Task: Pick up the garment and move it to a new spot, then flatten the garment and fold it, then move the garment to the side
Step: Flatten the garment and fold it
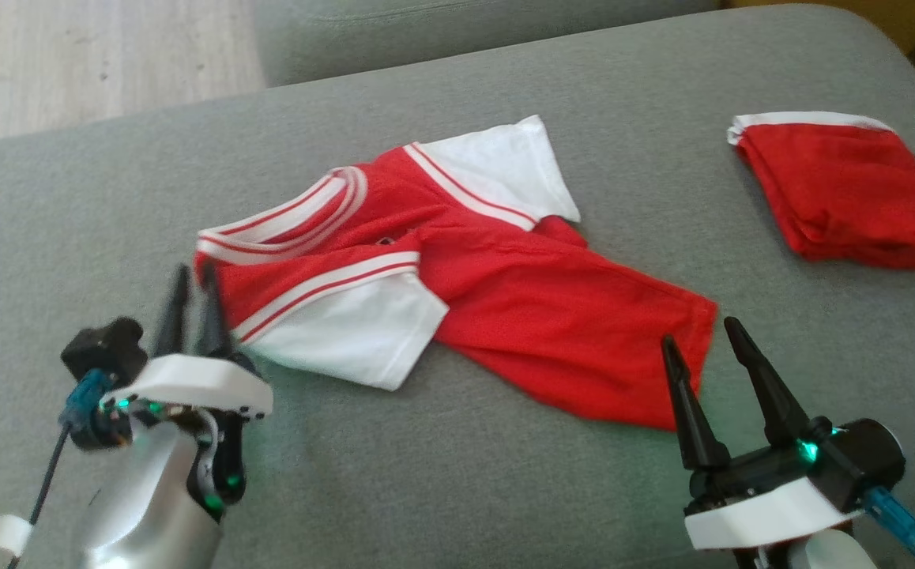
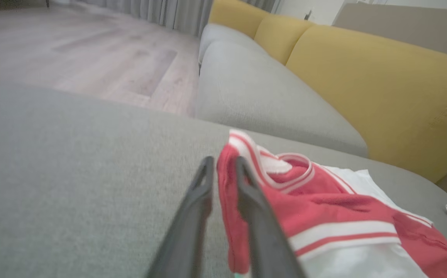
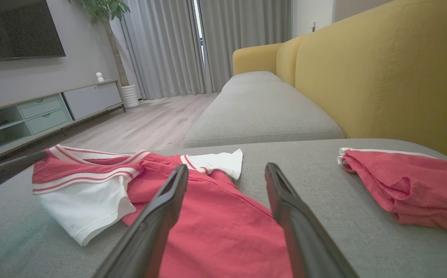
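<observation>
From my head, the red mesh jersey shirt with white sleeves and red-and-white striped trim (image 1: pixel 505 300) lies spread but rumpled across the middle of the grey fabric sofa seat (image 1: pixel 457 490), collar toward my left and hem toward my right. My left gripper (image 1: pixel 194 269) is at the shirt's collar-side shoulder, its two dark fingers almost together. My right gripper (image 1: pixel 698 332) stands wide open at the hem corner, with nothing between its fingers. A second, folded red cloth piece with a white band (image 1: pixel 852 197) sits well apart on the far right of the seat. Pale wooden floor (image 1: pixel 70 55) shows at the upper left.

From my left wrist, my left gripper (image 2: pixel 224 160) has only a narrow gap between its fingers, and a red edge of the shirt (image 2: pixel 324 208) shows in that gap. I cannot tell whether the fabric is pinched or merely lying there. The mustard-yellow sofa back (image 2: pixel 381 88) runs behind.

From my right wrist, my right gripper (image 3: pixel 226 168) is spread wide and empty, its left finger over the shirt (image 3: pixel 215 224) and its right finger over bare seat. The folded red piece (image 3: pixel 412 185) lies to the right. Grey curtains (image 3: pixel 169 46) and a low pale media cabinet (image 3: pixel 53 108) stand across the room.
</observation>
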Robot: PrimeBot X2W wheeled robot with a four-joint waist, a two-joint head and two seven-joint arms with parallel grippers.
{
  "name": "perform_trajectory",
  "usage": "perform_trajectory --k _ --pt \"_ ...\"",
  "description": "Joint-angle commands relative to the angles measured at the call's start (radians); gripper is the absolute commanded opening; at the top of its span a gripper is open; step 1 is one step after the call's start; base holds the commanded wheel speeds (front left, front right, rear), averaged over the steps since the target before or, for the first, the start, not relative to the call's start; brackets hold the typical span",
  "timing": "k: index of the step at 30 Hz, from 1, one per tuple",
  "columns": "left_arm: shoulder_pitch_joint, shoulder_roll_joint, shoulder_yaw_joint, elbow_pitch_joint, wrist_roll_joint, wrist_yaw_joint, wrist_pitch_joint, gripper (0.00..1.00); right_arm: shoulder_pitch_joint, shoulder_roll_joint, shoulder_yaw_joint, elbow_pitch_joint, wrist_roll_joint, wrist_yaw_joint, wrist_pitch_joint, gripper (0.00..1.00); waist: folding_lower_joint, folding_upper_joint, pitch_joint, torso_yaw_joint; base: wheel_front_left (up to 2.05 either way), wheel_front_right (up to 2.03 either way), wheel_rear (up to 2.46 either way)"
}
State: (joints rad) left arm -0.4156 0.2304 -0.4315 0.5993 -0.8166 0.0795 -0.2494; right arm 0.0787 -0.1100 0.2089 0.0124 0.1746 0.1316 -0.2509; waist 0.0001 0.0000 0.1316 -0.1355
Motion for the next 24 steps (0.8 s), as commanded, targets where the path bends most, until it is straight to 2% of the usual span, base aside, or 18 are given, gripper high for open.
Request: perform_trajectory --k 1,5,8,11,14,16,20,22,24 --pt "-0.014 0.01 0.075 -0.099 0.094 0.018 -0.012 1.0 -0.004 -0.016 0.017 -0.036 -0.006 -0.001 -0.011 1.0 -0.0001 0.0 0.008 0.017 0.0 0.0 0.0" --pt "0.098 -0.051 0.144 -0.274 0.323 0.089 -0.012 1.0 -0.008 -0.02 0.024 -0.035 -0.006 -0.001 -0.011 1.0 -0.0001 0.0 0.009 0.031 0.0 0.0 0.0" --pt "0.167 -0.086 0.137 -0.338 0.419 0.102 -0.012 1.0 -0.01 -0.022 0.024 -0.035 -0.006 -0.001 -0.011 1.0 -0.0001 0.0 0.007 0.035 0.0 0.0 0.0" --pt "0.262 -0.12 0.069 -0.374 0.526 0.077 -0.012 1.0 -0.01 -0.026 0.024 -0.035 -0.006 -0.001 -0.011 1.0 -0.0001 0.0 0.006 0.038 0.0 0.0 0.0" --pt "0.316 -0.15 -0.026 -0.322 0.572 0.032 -0.012 1.0 -0.009 -0.028 0.025 -0.036 -0.005 -0.001 -0.011 1.0 -0.0001 0.0 0.011 0.041 0.0 0.0 0.0" --pt "0.321 -0.165 -0.085 -0.239 0.553 -0.014 -0.009 1.0 -0.012 -0.03 0.031 -0.035 -0.004 -0.001 -0.011 1.0 -0.0001 0.0 0.019 0.041 0.0 0.0 0.0" --pt "0.254 -0.179 -0.132 -0.082 0.452 -0.06 0.028 1.0 -0.023 -0.032 0.042 -0.035 -0.002 -0.001 -0.011 1.0 -0.0001 0.0 0.036 0.041 0.0 0.0 0.0" --pt "0.185 -0.18 -0.172 -0.007 0.311 -0.061 0.048 1.0 -0.035 -0.037 0.055 -0.033 0.0 -0.001 -0.011 1.0 -0.0001 0.0 0.052 0.034 0.0 0.0 0.0" --pt "0.133 -0.18 -0.198 0.045 0.242 -0.045 0.049 1.0 -0.045 -0.042 0.062 -0.033 0.003 -0.001 -0.011 1.0 -0.0001 0.0 0.064 0.03 0.0 0.0 0.0"
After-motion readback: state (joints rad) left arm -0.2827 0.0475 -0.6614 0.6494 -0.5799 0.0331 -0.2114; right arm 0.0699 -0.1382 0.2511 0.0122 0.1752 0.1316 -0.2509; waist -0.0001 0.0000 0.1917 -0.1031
